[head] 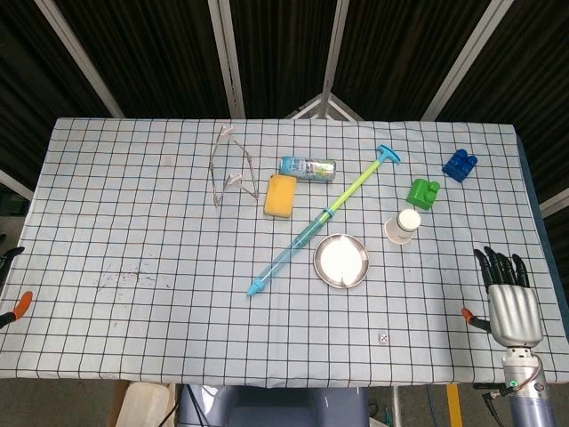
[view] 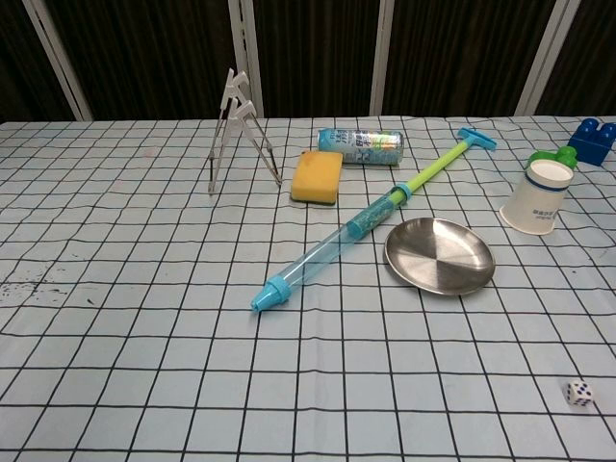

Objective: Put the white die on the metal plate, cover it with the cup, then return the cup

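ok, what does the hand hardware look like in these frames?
Only the right hand shows fully, in the head view alone. Black fingers, a silver-grey metallic back with a ridged look, and a grey-blue cylindrical wrist below it. A small green mark and thin black cables sit at the wrist. The left arm is out of both views, and the left hand just peeks in at the head view's left edge.

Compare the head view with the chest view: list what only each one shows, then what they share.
Only the head view shows the right hand, open at the table's right edge, the orange thumb tips of both hands at the table edges, and the whole green block.

Only the chest view shows the cup from the side, upside down and tilted, and the metal stand upright.

Both show the white die lying on the cloth, apart from the empty metal plate, plus the water syringe, sponge, can and blue block.
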You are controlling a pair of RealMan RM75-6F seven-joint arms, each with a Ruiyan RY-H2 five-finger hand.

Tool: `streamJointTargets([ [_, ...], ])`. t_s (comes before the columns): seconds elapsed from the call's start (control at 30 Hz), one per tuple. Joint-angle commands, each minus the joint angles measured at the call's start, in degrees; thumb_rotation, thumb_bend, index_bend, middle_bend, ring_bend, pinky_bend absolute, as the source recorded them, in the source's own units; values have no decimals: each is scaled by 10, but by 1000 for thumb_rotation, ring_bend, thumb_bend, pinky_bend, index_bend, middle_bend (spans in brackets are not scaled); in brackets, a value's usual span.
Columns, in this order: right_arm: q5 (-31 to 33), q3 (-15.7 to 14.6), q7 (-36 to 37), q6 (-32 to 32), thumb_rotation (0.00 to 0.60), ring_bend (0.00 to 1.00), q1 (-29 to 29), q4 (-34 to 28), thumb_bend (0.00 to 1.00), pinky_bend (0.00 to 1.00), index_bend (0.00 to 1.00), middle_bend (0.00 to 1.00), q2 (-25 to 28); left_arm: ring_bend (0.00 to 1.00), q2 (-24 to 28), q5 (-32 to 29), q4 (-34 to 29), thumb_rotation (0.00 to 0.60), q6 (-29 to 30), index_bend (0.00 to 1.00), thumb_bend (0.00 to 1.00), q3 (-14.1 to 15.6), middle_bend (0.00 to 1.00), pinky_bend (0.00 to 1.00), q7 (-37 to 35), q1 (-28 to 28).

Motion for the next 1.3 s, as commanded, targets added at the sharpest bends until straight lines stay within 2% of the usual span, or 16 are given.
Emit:
streamJointTargets([
  [0.03,0,1,2,-3,600,105,0,1,64,0,97,104,0,0,-1,0,0,600,0,158,457,0,0,35,1,-1],
  [0.43,-10,-2,15,-8,600,105,-5,-13,65,0,126,105,10,0,0,10,-5,600,11,158,457,3,0,35,5,4],
  [0.63,-9,-8,23,-32,600,106,-2,-28,65,0,202,130,19,0,-1,-1,-2,600,-3,158,456,2,0,35,7,-1],
  [0.77,-9,-15,34,-51,600,112,1,-42,64,0,236,181,25,0,0,7,-6,600,3,158,457,4,0,35,8,1],
  [0.93,-40,-32,58,-69,600,118,5,-68,65,0,380,228,36,0,0,5,-8,600,2,158,457,5,0,35,10,2],
  [1.3,-36,-63,-14,-102,600,118,2,-113,64,0,402,227,17,0,1,-6,-6,600,-8,158,457,2,0,35,9,-2],
])
